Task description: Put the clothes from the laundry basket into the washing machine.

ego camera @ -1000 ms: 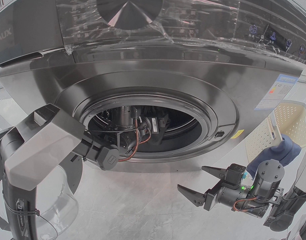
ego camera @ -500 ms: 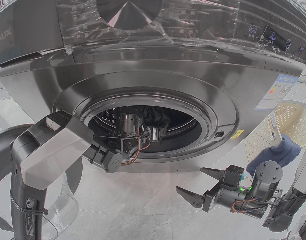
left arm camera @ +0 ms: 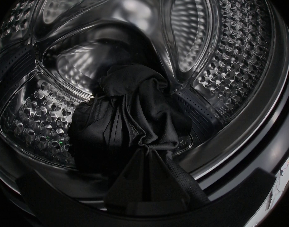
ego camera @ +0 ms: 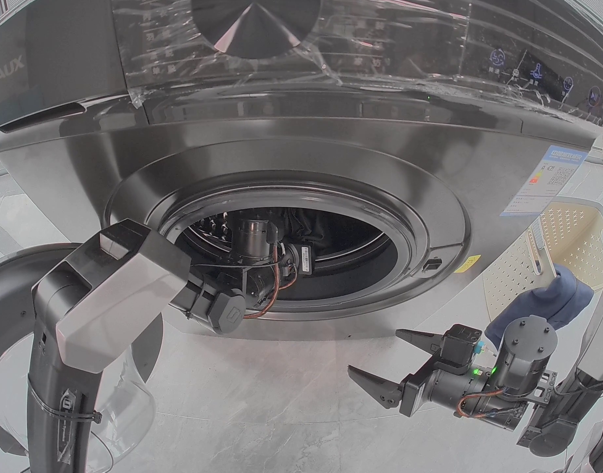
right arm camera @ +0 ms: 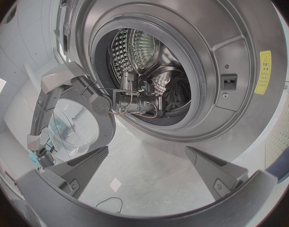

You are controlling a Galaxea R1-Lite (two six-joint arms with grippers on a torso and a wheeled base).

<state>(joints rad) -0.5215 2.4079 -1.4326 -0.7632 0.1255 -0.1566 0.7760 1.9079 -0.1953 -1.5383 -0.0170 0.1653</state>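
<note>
The left gripper (left arm camera: 147, 152) is inside the washing machine (ego camera: 328, 146), its fingers pinched shut on a black garment (left arm camera: 132, 111) bunched low in the drum (left arm camera: 239, 48); this looks like the pick-up step. Next, those fingers must stay shut and the arm back out. The right gripper (ego camera: 375, 353) hovers before the washing machine, fingers spread and empty, near the laundry basket (ego camera: 577, 231) holding a blue garment (ego camera: 551, 300).
</note>
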